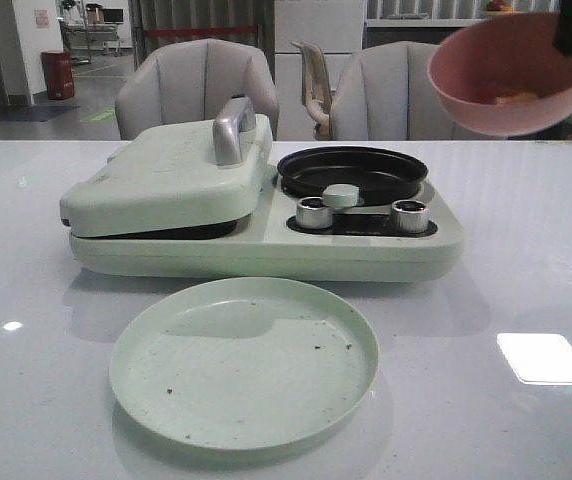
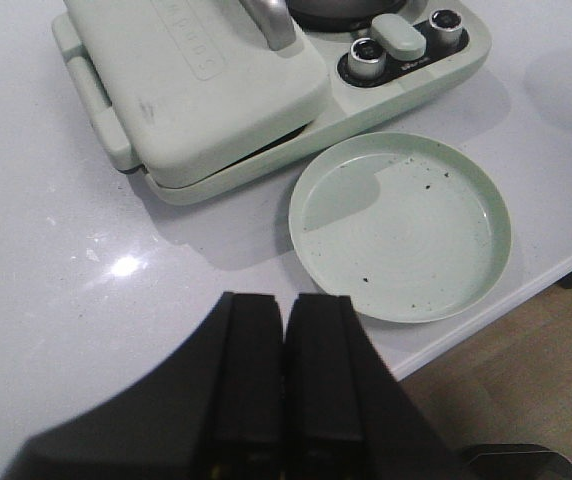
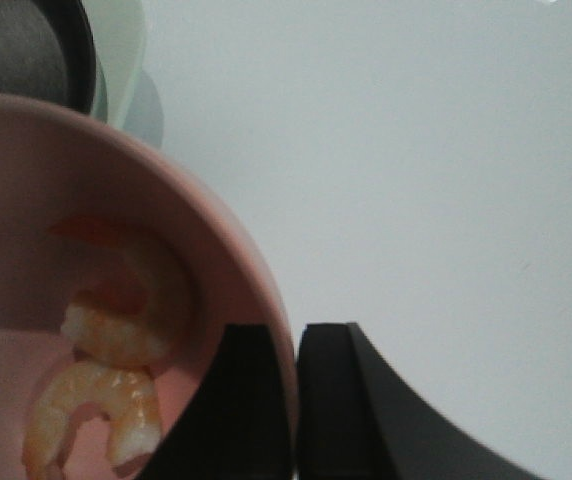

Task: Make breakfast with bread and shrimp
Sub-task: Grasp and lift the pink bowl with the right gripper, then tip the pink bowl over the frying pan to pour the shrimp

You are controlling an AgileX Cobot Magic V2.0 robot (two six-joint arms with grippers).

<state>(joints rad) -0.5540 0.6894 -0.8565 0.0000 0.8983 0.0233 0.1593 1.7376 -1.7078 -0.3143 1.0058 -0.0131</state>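
Note:
My right gripper (image 3: 294,345) is shut on the rim of a pink bowl (image 3: 216,240), one finger inside and one outside. The bowl (image 1: 511,75) hangs in the air at the upper right of the front view, tilted, to the right of the black round pan (image 1: 351,172). Shrimp (image 3: 116,340) lie in the bowl, pale pink-orange; a bit of them shows in the front view (image 1: 514,98). The bread is out of view; the green sandwich press lid (image 1: 171,170) is down. My left gripper (image 2: 286,320) is shut and empty, above the table near the green plate (image 2: 401,225).
The pale green breakfast maker (image 1: 266,240) stands mid-table with two silver knobs (image 1: 314,212). An empty green plate with crumbs (image 1: 244,360) lies in front of it. Grey chairs (image 1: 196,85) stand behind the table. The table's front edge (image 2: 526,290) shows in the left wrist view.

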